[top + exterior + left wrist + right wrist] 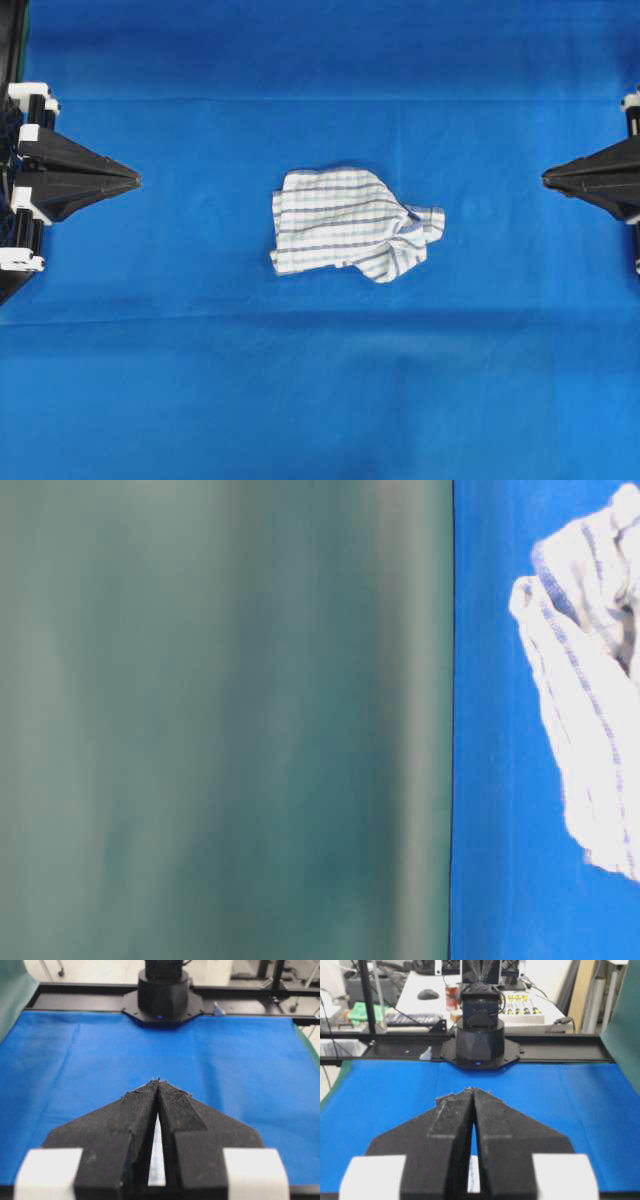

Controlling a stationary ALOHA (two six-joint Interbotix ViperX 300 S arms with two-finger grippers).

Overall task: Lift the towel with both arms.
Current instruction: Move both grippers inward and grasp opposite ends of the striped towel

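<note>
Towel (350,222): a small white cloth with thin blue and grey checks lies crumpled near the middle of the blue table cover (320,400), well away from every edge. Its left part lies fairly flat; its right part is bunched into a twisted fold with a small gap showing blue beneath.

Towel, table-level view: the cloth (590,710) shows blurred and bright at the right side of the picture, resting on the cover; a flat green sheet (220,720) fills the rest of that view.

Left gripper (135,179): sits at the left edge of the table, pointed fingers aimed at the towel but well apart from it. From its wrist camera the two black fingers (142,1110) meet at the tips, pressed together with nothing between them; a sliver of towel shows through the slit behind the tips.

Right gripper (546,177): sits at the right edge, facing the left one across the towel, also well apart from the cloth. Its fingers (492,1122) are likewise drawn together to a point and hold nothing.

Far ends: each wrist view looks across the bare cover to the other arm's round black base (162,995) on the black frame at the table's edge.
</note>
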